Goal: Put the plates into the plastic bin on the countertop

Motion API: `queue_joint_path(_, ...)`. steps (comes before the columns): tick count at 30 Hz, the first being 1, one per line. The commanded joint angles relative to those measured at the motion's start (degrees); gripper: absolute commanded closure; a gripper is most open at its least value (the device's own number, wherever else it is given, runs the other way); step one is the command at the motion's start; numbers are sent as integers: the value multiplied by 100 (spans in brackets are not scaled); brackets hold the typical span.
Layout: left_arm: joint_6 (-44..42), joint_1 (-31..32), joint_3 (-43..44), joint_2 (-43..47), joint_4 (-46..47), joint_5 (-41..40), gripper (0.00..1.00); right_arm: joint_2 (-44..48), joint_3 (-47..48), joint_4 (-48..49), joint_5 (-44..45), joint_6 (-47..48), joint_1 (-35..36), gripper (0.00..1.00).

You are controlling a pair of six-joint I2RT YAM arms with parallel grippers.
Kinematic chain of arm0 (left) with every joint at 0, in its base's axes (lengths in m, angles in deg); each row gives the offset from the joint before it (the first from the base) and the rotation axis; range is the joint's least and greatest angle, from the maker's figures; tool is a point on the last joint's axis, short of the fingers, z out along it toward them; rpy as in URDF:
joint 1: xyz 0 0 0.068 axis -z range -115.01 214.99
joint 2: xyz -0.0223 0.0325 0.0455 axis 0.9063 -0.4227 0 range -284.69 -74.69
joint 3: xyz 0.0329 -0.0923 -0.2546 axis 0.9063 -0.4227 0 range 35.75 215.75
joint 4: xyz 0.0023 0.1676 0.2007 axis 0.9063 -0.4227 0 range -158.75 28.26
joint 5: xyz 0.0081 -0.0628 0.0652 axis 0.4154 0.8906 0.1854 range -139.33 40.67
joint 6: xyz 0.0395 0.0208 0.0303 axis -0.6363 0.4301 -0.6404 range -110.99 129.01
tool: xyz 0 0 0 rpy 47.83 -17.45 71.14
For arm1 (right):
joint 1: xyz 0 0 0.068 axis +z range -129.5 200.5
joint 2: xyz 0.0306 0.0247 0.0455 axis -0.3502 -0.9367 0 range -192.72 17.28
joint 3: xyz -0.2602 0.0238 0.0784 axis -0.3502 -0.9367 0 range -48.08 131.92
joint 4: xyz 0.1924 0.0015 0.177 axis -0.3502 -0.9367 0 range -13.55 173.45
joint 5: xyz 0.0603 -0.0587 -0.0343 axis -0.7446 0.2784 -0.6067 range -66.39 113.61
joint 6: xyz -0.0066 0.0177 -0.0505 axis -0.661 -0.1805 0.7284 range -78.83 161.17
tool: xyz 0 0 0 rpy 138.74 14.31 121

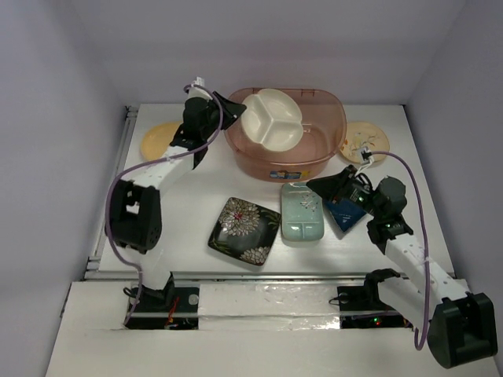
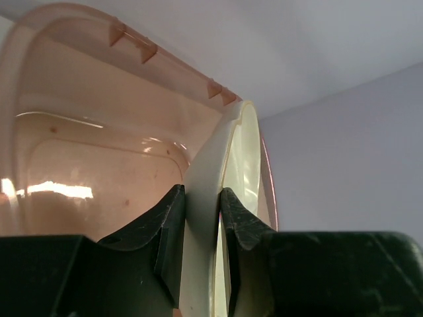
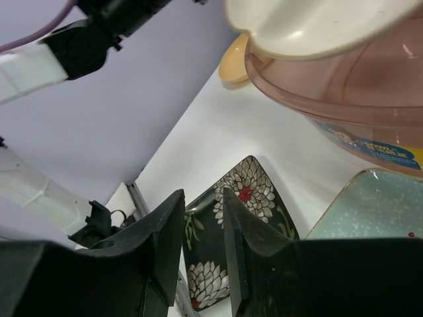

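My left gripper [image 1: 233, 108] is shut on the rim of the round cream divided plate [image 1: 273, 118] and holds it tilted over the pinkish plastic bin [image 1: 330, 145]. In the left wrist view the jaws pinch that plate's edge [image 2: 201, 198] with the bin's wall [image 2: 79, 158] behind. My right gripper [image 1: 321, 185] hangs open and holds nothing, above the pale green plate [image 1: 302, 212] and beside the dark blue plate [image 1: 346, 214]. The black floral plate [image 1: 245, 229] lies on the countertop [image 1: 196, 188] in front of the bin. In the right wrist view it shows past the fingers [image 3: 254, 188].
A yellow-orange plate [image 1: 159, 140] lies left of the bin, beside the left arm. A tan speckled plate [image 1: 363, 141] lies to the bin's right. A metal rail [image 1: 110, 196] runs along the counter's left edge, and walls close in the back and both sides.
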Motion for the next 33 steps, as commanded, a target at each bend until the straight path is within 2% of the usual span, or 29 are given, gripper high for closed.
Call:
queue_joint_path(1, 718, 131, 1065, -205, 1953, 231, 100, 97, 89, 81, 89, 128, 60, 65)
queue_joint_path(5, 789, 237, 1671, -996, 1945, 275, 100, 159, 107, 11, 159, 181, 60, 65)
queue_joint_path(10, 604, 351, 2515, -1893, 1305, 328, 100, 273, 116, -113, 282, 251, 60, 65)
queue_joint_path(17, -107, 466, 3192, -2439, 363, 231, 100, 264, 107, -121, 308, 260, 60, 65)
queue_joint_path(23, -424, 518, 3149, -2553, -120, 126, 100, 264, 116, -165, 378, 286, 60, 65)
queue_joint_path(24, -459, 518, 3088, -2545, -148, 109, 97, 255, 116, -174, 396, 295, 60, 65)
queue_joint_path(25, -486, 518, 3053, -2536, -156, 65, 89, 247, 116, -192, 405, 304, 60, 65)
queue_joint_path(31, -723, 518, 3009, -2536, -394, -50, 69, 220, 142, -262, 493, 339, 60, 65)
queue_joint_path(33, -828, 518, 3026, -2527, -516, -120, 66, 220, 142, -280, 519, 348, 60, 65)
